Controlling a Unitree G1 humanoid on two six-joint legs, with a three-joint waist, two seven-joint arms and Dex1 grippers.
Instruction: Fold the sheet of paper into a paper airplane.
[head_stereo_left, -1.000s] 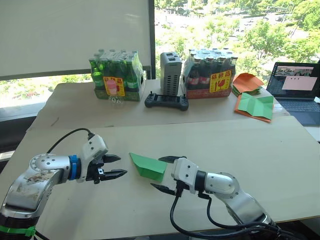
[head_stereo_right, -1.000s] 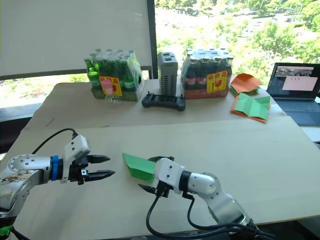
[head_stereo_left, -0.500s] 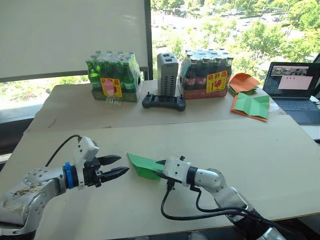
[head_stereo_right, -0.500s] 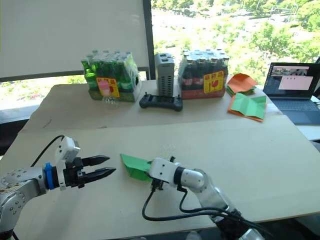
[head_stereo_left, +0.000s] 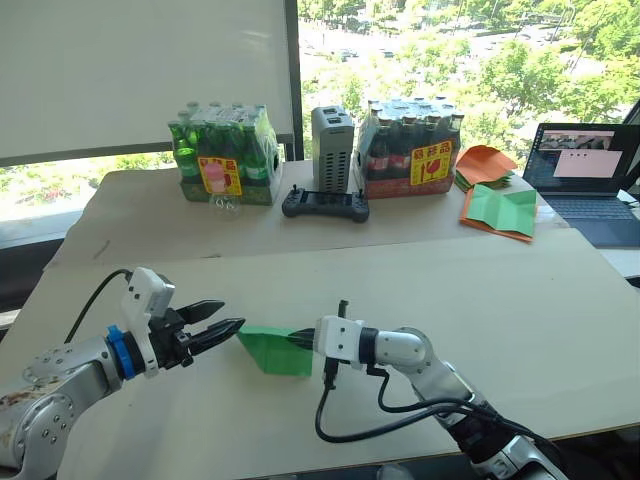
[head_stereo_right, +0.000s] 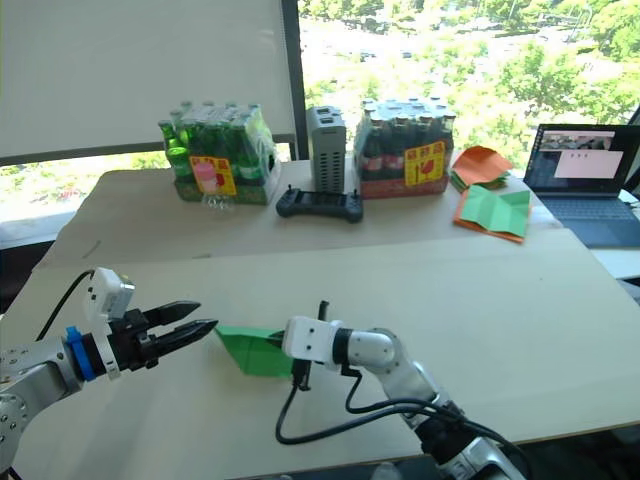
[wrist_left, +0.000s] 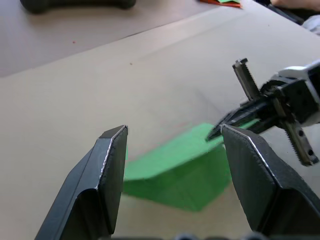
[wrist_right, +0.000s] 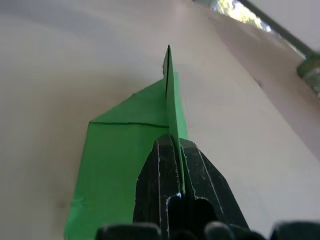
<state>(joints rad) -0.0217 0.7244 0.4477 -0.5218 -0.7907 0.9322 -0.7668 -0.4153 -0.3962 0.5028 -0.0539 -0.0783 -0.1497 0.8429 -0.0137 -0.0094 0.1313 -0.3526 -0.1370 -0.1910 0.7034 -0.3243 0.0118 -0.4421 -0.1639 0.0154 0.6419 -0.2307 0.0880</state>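
Green paper airplane (head_stereo_left: 272, 348) pinched in right end effector (head_stereo_left: 300, 339); left end effector (head_stereo_left: 228, 330) open, empty.

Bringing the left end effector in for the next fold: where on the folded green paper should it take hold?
Take the pointed free tip of the folded green paper, coming in level from the robot's left. The right end effector is pinching the opposite end, and the open left end effector is already lined up just short of the tip.
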